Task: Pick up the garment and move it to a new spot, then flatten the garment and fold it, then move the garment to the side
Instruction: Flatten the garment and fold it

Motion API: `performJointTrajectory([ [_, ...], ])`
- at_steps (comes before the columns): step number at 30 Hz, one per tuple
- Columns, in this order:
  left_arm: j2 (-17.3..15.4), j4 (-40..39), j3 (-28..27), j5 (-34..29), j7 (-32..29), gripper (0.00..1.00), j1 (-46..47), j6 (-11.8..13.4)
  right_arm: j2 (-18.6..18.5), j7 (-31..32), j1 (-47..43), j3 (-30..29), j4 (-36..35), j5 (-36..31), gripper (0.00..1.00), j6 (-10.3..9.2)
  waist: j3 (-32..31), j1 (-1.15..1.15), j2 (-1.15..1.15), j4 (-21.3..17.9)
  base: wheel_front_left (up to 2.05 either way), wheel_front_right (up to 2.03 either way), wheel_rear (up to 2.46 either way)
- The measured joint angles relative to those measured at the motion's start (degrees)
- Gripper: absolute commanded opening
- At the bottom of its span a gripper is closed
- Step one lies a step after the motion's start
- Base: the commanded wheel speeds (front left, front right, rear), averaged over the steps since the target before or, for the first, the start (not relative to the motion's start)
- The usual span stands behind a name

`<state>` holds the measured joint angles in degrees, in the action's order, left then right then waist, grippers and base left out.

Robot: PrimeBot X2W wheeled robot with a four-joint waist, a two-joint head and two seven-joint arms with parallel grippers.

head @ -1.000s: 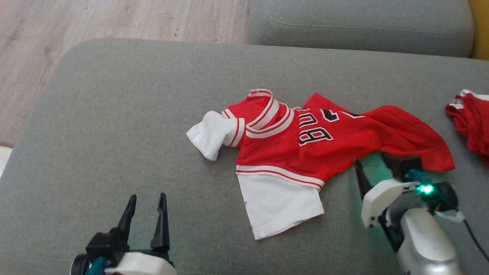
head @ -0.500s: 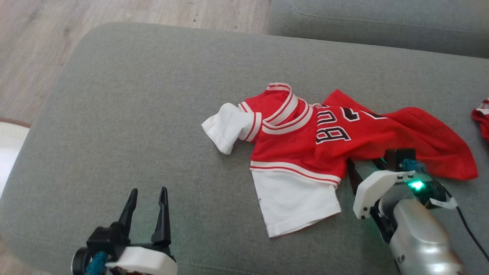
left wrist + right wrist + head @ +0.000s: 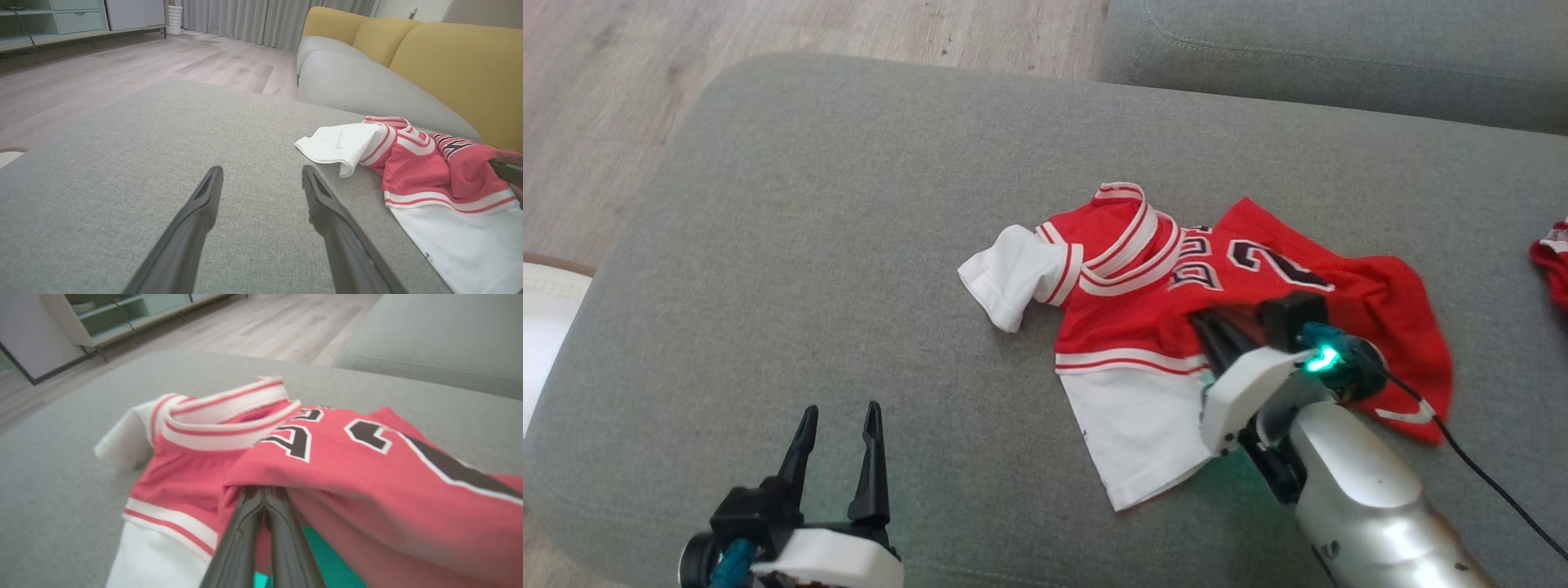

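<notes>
Right gripper [image 3: 264, 497], lower centre, pinches a fold of the red jersey [image 3: 347, 465]; shallow bite may slip on lifting.

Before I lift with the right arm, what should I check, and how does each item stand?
1. Right fingers shut on the shirt: ok, they pinch a red fold.
2. Depth of that pinch: cannot tell, the fabric hides the tips.
3. Left fingers open and apart from the shirt: ok.
4. Room for a new spot: ok, grey cushion stretches left of the shirt.
5. Other red cloth at the right edge apart from the shirt: ok.
6. Cable free of the shirt's corner: cannot tell, it crosses over the red hem.
</notes>
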<state>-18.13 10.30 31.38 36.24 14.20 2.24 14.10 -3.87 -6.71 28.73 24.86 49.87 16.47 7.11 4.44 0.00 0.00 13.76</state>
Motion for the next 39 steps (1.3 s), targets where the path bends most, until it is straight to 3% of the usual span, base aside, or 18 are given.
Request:
performJointTrajectory([
  [4,0.18,0.01,-0.01,0.00,0.00,1.00,0.00,-0.05,0.02,0.79,0.00,2.78,-1.79,2.07,0.00,0.00,-0.33,0.00,0.00,-0.33,0.00,0.00,0.00],
  [5,0.25,0.05,-0.01,0.00,0.00,1.00,-0.01,-0.08,0.01,1.27,0.01,2.77,-1.46,1.52,0.79,0.00,-0.48,0.00,0.00,-0.33,0.00,0.00,0.00],
  [6,0.25,0.05,-0.01,0.00,0.00,1.00,-0.01,-0.08,0.01,1.27,0.01,2.77,-1.46,1.52,1.00,0.00,-0.48,0.00,0.00,-0.33,0.00,0.00,0.00],
  [13,0.33,0.40,0.00,0.00,0.01,1.00,-0.43,-0.08,0.03,1.03,-1.45,1.58,-1.37,0.41,1.00,0.00,-1.95,0.00,0.00,-0.81,0.00,0.00,0.00],
  [20,0.35,0.46,0.57,0.00,0.00,1.00,-1.62,-0.54,0.12,-3.10,-9.33,-5.94,-4.35,-3.50,1.00,0.00,-4.43,-0.01,0.00,-2.79,0.00,0.00,0.00],
  [28,1.49,1.38,2.35,0.00,-0.01,1.00,-1.65,-1.22,0.41,-5.10,-18.55,-17.95,-15.99,-10.28,1.00,0.00,-7.04,0.00,0.00,-6.20,0.00,0.00,0.00],
  [39,2.55,4.04,2.98,0.00,-0.01,1.00,-1.79,-2.09,1.23,-3.83,-31.04,-24.30,-30.03,-10.80,1.00,0.00,-10.43,-0.01,0.00,-8.93,0.00,0.00,0.00],
])
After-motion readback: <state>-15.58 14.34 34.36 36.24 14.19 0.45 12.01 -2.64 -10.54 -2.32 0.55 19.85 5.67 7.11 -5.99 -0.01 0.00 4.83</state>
